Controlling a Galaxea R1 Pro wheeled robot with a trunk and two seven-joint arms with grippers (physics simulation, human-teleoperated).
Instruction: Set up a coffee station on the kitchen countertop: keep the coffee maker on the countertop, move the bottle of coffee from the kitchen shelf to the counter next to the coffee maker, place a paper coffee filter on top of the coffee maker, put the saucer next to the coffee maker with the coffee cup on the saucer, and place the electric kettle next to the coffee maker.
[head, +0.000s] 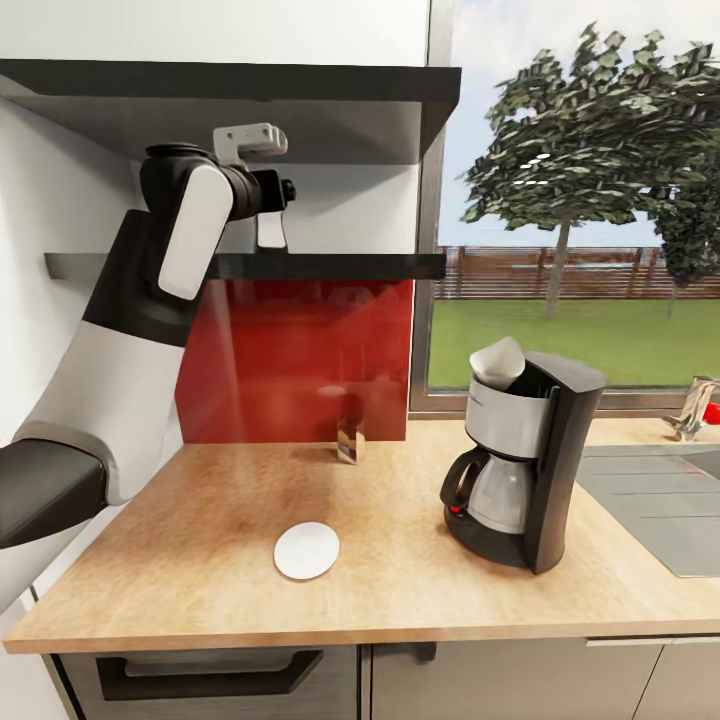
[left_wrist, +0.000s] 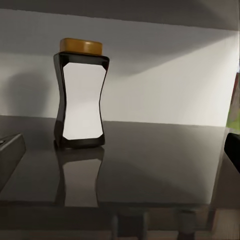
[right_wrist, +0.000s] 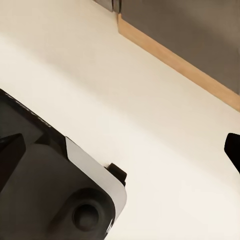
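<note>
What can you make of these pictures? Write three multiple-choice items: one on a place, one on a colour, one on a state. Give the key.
1. Where does the bottle stand?
A. On the shelf
B. On the countertop
C. On the saucer

2. What colour is the bottle's cap?
A. White
B. Amber
C. Red

3. What state is the saucer in?
A. Broken in pieces
B. Standing on edge
C. Lying flat and bare

Key:
1 A: the left wrist view shows the bottle upright on the dark slab.
2 B: the cap is yellow-amber above the white label.
3 C: the head view shows the saucer flat on the countertop with nothing on it.
</note>
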